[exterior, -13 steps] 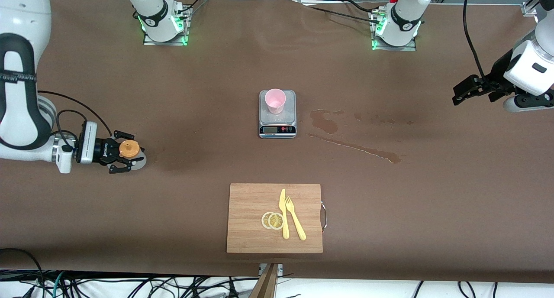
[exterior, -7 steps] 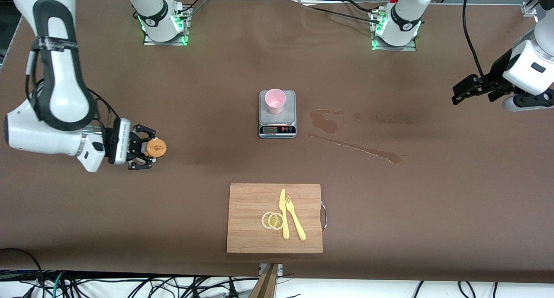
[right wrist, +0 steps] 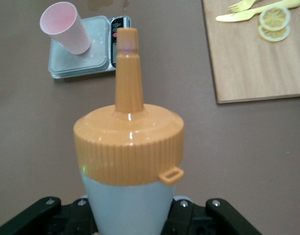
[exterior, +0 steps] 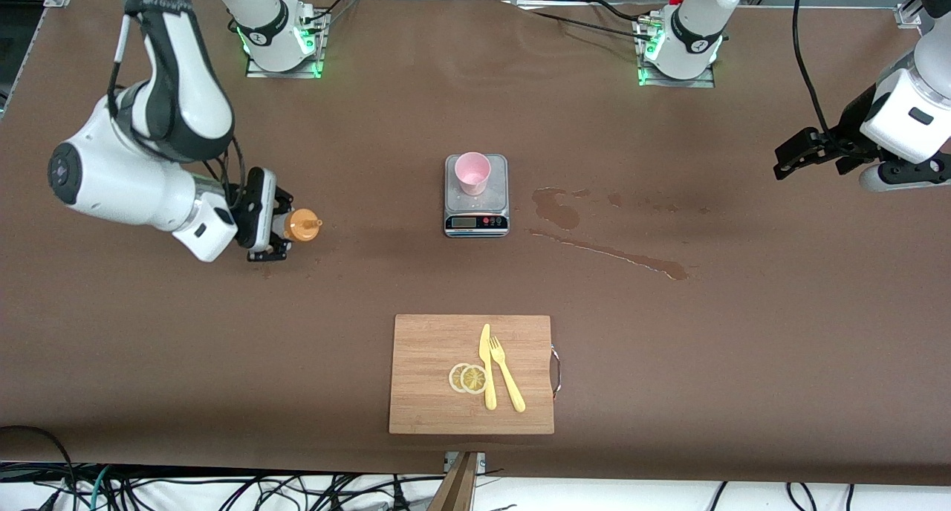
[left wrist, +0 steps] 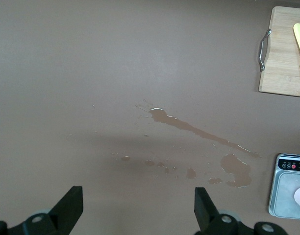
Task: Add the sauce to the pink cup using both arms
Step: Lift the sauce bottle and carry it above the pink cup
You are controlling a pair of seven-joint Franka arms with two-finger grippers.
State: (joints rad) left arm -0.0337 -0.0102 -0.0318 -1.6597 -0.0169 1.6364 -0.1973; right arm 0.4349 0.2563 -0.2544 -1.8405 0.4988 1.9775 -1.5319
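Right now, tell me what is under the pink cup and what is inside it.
The pink cup stands on a silver scale on the table. Its inside looks empty from the right wrist view; the scale plate beneath its base is covered.

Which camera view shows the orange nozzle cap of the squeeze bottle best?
The right wrist view: the ribbed orange nozzle cap on the whitish plastic squeeze bottle fills the picture. The front view shows it small, in the right gripper. The left wrist view lacks it.

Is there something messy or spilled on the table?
Yes. A wet brownish spill of puddles and a long streak stains the brown table, beside the silver scale toward the left arm's end. The small pale pink plastic cup stands upright on the scale.
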